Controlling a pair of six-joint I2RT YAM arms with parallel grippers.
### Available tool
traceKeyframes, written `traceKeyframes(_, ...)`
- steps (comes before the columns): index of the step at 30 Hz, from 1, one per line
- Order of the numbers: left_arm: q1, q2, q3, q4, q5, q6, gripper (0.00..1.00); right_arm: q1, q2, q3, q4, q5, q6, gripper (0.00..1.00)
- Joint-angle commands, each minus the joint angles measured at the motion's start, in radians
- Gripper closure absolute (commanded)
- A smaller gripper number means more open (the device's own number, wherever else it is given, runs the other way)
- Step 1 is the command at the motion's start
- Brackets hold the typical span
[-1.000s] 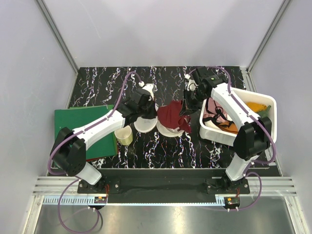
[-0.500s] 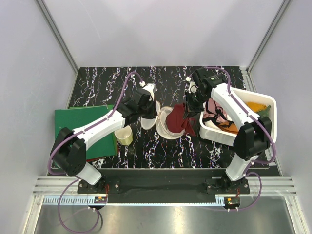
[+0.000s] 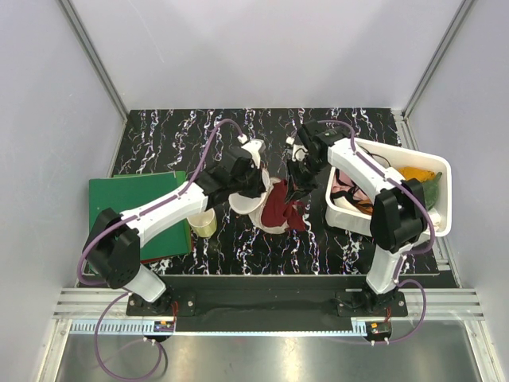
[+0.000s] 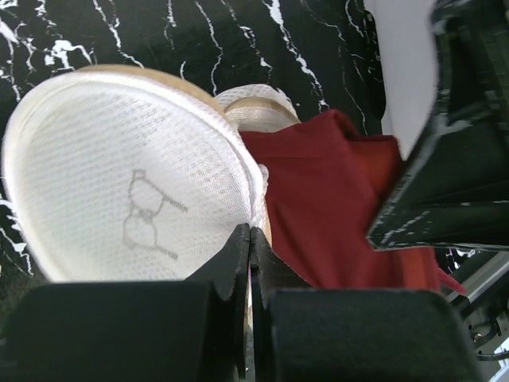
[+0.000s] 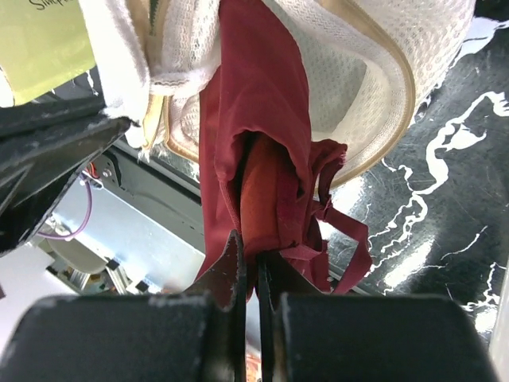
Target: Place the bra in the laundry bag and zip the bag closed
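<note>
Bra (image 4: pixel 326 199) now partly inside laundry bag (image 4: pixel 119 183)

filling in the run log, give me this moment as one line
left gripper: shut on laundry bag rim | right gripper: shut on bra | bra: at open bag mouth, part hanging out | stage: not yet zipped

The left arm (image 3: pixel 161 210) and right arm (image 3: pixel 362 165) are showing white shells with black joints. Thin purple cables (image 3: pixel 209 150) are looping alongside both. Flat black fingers (image 4: pixel 231 263) are showing pale scuffs.
</note>
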Motion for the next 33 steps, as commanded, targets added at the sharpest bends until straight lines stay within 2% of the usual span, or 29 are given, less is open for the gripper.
traceKeyframes(1,-0.013,-0.028,0.037,0.08,0.028,0.028,1.0,0.006,0.026,-0.005,0.034,-0.067,-0.016,1.0)
traceKeyframes(10,-0.036,-0.066,-0.015,0.089,0.003,-0.007,1.0,-0.037,0.125,0.032,0.27,-0.213,0.204,1.0)
traceKeyframes(16,-0.034,-0.091,-0.049,0.094,0.015,-0.058,1.0,-0.149,0.093,-0.127,0.587,-0.302,0.472,1.0)
traceKeyframes(20,-0.034,-0.078,-0.022,0.089,0.046,-0.065,1.0,-0.154,0.089,-0.172,0.719,-0.305,0.599,1.0)
traceKeyframes(24,-0.027,-0.049,0.028,0.039,0.002,-0.048,1.0,-0.155,0.098,-0.196,0.799,-0.303,0.688,1.0)
traceKeyframes(26,-0.011,-0.034,0.054,0.011,0.002,-0.041,1.0,-0.17,0.083,-0.242,0.833,-0.29,0.726,1.0)
traceKeyframes(28,0.004,-0.026,0.077,-0.01,0.008,-0.042,1.0,-0.184,0.064,-0.314,0.94,-0.296,0.818,1.0)
traceKeyframes(33,0.061,0.023,0.129,-0.062,0.038,-0.067,1.0,-0.187,0.039,-0.341,0.96,-0.265,0.853,1.0)
